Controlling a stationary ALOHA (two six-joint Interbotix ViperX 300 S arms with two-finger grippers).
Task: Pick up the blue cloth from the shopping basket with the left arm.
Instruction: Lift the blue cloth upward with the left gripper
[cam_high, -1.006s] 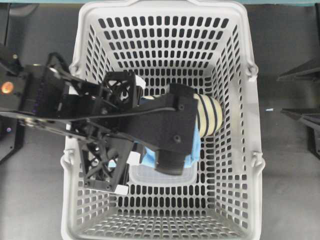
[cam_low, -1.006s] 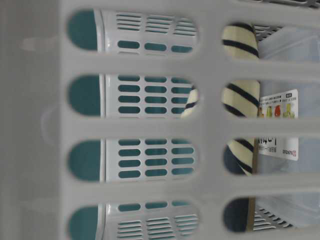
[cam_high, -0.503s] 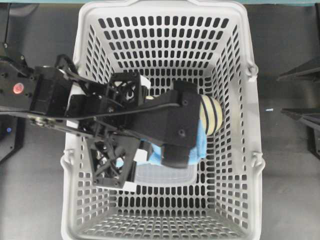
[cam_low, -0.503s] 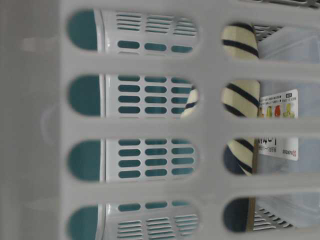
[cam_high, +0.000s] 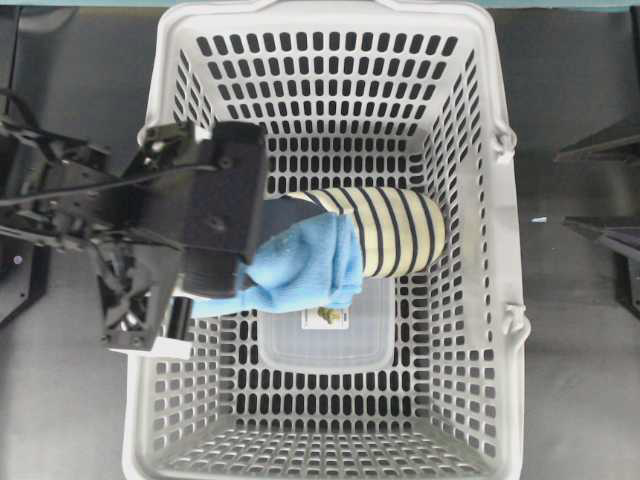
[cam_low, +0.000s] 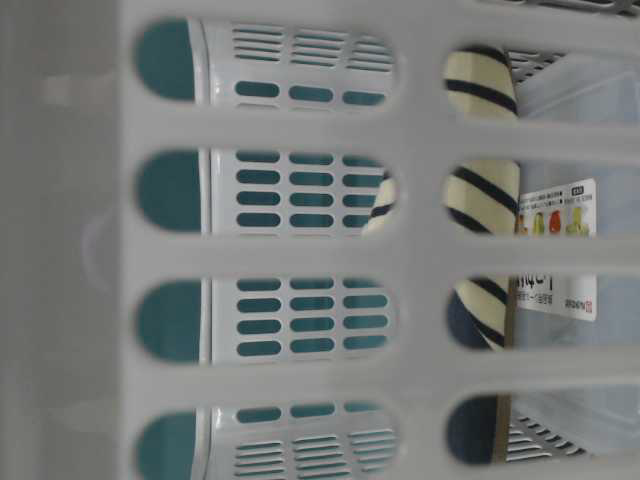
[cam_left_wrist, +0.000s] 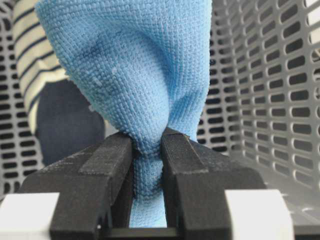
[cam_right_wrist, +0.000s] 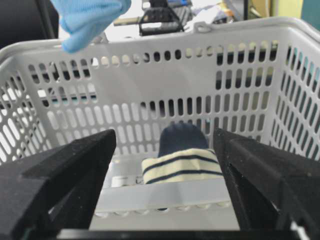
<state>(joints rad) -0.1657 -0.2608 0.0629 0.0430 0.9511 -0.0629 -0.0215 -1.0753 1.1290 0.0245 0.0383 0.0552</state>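
- The left gripper (cam_left_wrist: 147, 145) is clenched on the blue cloth (cam_left_wrist: 132, 75); in the left wrist view a bunched neck of the fabric is pinched between the two black fingers (cam_left_wrist: 107, 160) and the rest spreads out beyond them.
- From overhead, the left arm (cam_high: 205, 215) sits over the left wall of the shopping basket (cam_high: 480, 200), with the blue cloth (cam_high: 300, 268) trailing from it toward the basket's middle.
- In the right wrist view the blue cloth (cam_right_wrist: 87, 20) hangs above the basket's far rim (cam_right_wrist: 165, 37), clear of the things inside.
- A navy-and-cream striped slipper (cam_high: 385, 232) lies across the basket's middle, its navy end partly under the cloth in the overhead view.
- A clear plastic container (cam_high: 325, 340) with a small label sits on the basket floor just below the slipper in that view.
- The right gripper (cam_right_wrist: 165, 165) stands released, its two fingers well apart, pointing into the basket from outside its wall, with the slipper (cam_right_wrist: 180, 160) seen between them.
- The basket rests on a dark surface (cam_high: 580, 380).
- The table-level view looks through the basket's slotted wall (cam_low: 300, 250) at the striped slipper (cam_low: 485, 200) and the labelled container (cam_low: 570, 250).
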